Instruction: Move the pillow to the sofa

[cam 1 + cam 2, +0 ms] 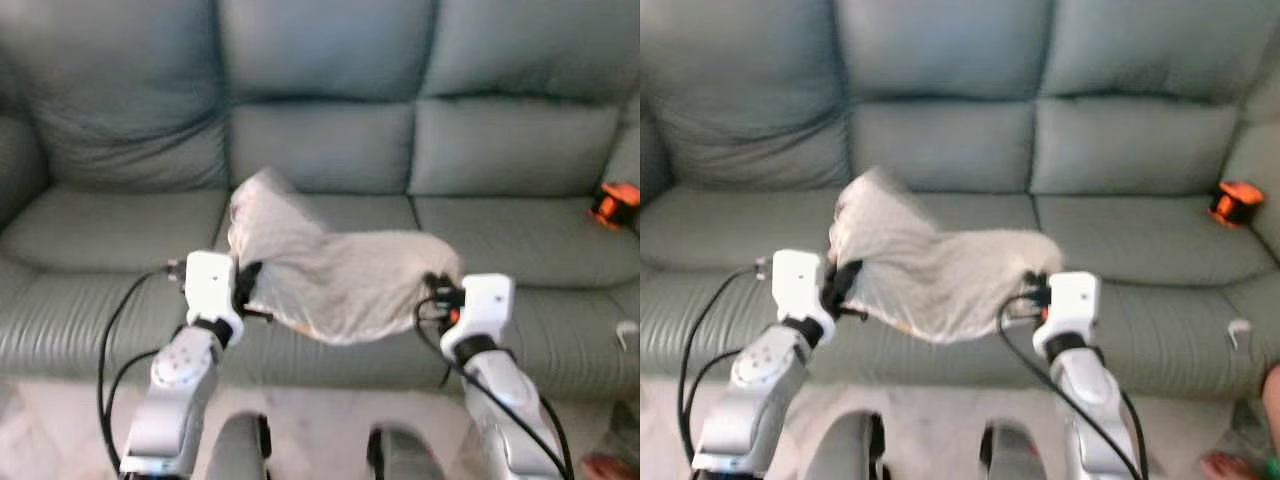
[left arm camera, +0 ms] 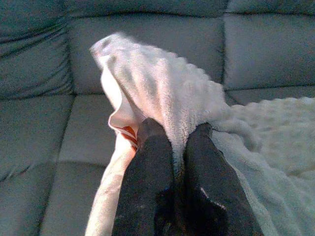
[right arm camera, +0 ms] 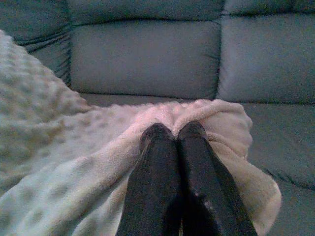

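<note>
One cream pillow point(image 1: 335, 275) is hanging mid-frame before the grey sofa point(image 1: 480, 150), its long axis running left to right, left corner peaking upward. The left end effector point(image 2: 173, 142) and right end effector point(image 3: 174, 132) are each pinching one end, fingers pressed together on the fabric.

Grey-green sofa point(image 1: 320, 140) — pale floor point(image 1: 320, 420)

The wide grey-green leather sofa point(image 1: 320, 150) stands square ahead, its seat cushions open on both sides. The only things in the way are the limp cream fleece pillow point(image 1: 330, 270), hanging over the middle seat's front edge between the left gripper point(image 1: 247, 285) and right gripper point(image 1: 435, 290), both pinched on it, and a small orange-and-black object point(image 1: 613, 204) on the far right seat.
</note>
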